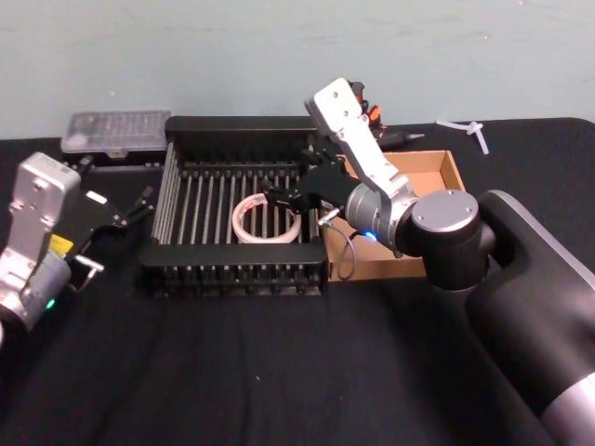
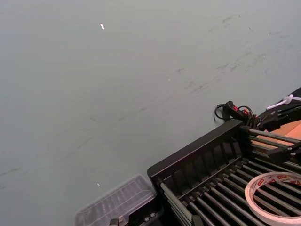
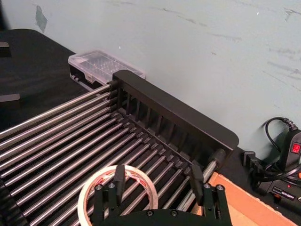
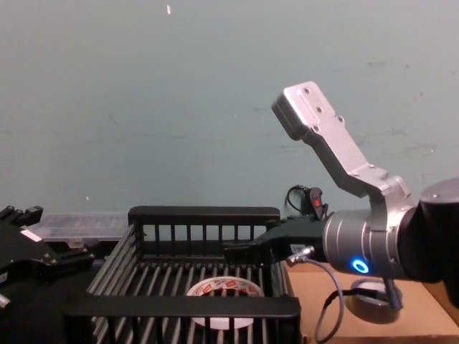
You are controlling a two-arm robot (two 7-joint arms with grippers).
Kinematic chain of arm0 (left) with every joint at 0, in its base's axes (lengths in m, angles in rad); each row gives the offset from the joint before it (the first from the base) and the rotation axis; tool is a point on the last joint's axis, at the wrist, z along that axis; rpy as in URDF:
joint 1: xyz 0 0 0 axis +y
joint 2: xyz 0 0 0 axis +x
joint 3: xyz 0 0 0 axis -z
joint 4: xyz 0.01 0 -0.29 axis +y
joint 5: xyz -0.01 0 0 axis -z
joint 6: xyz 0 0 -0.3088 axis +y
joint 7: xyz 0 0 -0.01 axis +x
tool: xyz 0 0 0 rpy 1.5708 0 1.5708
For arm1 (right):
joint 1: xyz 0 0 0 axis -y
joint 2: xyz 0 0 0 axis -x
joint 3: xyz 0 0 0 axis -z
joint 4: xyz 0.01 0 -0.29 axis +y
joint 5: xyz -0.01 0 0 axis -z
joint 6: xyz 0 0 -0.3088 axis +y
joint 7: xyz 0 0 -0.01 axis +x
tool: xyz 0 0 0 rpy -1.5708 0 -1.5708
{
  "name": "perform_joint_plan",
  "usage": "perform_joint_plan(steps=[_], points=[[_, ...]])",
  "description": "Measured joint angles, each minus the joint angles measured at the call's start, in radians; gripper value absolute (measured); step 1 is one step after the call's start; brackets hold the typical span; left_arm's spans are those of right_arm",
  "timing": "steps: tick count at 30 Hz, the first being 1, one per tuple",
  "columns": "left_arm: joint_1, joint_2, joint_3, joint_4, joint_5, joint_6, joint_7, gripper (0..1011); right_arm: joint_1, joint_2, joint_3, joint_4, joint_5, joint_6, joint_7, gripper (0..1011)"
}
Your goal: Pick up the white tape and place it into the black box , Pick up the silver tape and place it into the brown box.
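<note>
Brown box [image 1: 437,167] floor (mostly behind right arm), silver tape partly visible

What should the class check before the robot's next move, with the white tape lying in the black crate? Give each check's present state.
1. White tape lies flat on the slats inside the black box: ok.
2. Right gripper is open and holds nothing: ok.
3. Right gripper is free of the tape: cannot tell; one finger stands in front of the ring in the right wrist view.
4. Brown box contents: silver tape partly visible; the right arm covers most of it.
5. Left gripper sits left of the crate, out of the way: ok.
</note>
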Motion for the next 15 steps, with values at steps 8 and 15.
perform_joint_plan(steps=[8,15], points=[[0.000,0.000,0.000,0.000,0.000,0.000,0.000,1001,-0.025,0.009,0.021,-0.055,0.012,-0.001,0.009,1002],[0.000,0.000,0.000,0.000,0.000,0.000,0.000,1001,-0.068,0.034,0.048,-0.150,0.023,0.002,0.001,1002]])
